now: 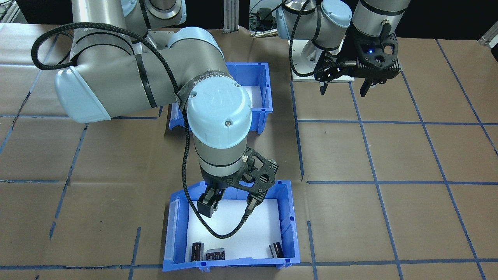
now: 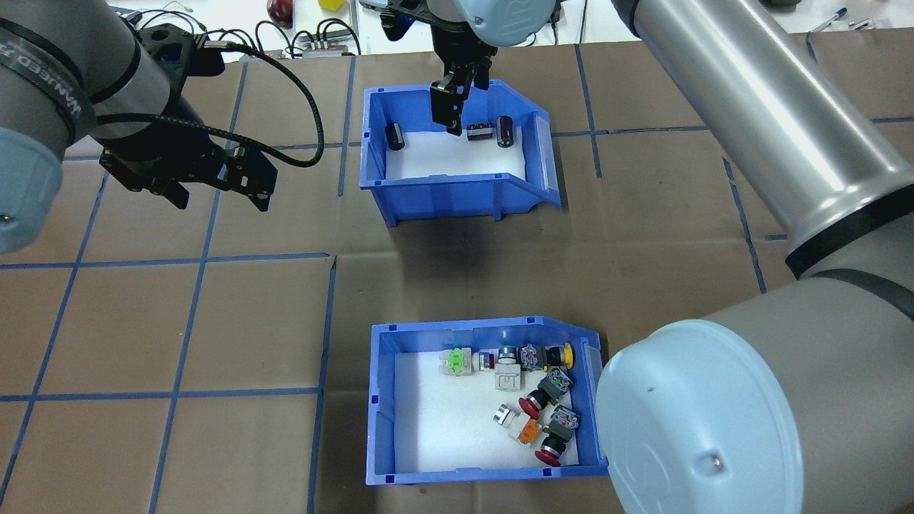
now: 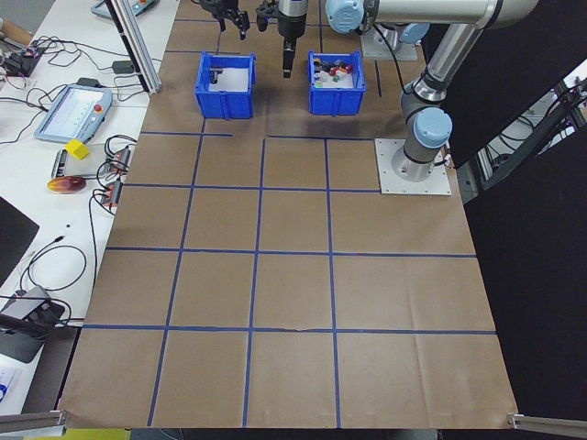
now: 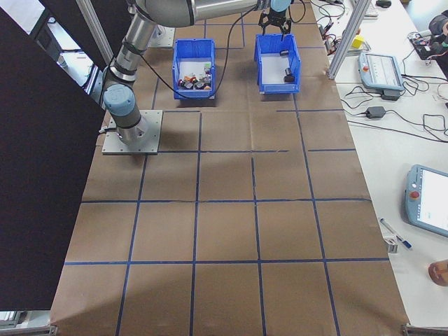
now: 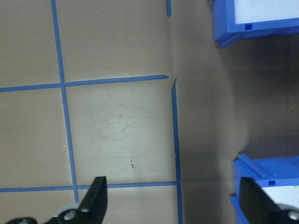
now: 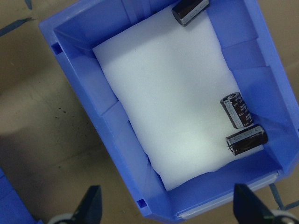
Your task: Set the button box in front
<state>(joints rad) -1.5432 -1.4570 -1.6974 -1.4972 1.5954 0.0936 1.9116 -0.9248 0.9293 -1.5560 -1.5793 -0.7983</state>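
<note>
Two blue bins sit on the brown paper-covered table (image 2: 214,321), one behind the other. Nearer the robot's base is the button box (image 2: 382,407), its white foam liner carrying roughly eight small push-button switches (image 2: 528,389) with red, orange, green and yellow caps, crowded toward its sloped side. Well beyond it stands the second bin (image 2: 443,189), holding three dark cylindrical parts (image 2: 504,131) along its far wall. The right gripper (image 1: 229,206) reaches out over this far bin, pointing down, fingers spread wide and empty above the foam. The left gripper (image 2: 214,194) hovers off to the side over bare paper, jaws also wide apart, holding nothing.
</note>
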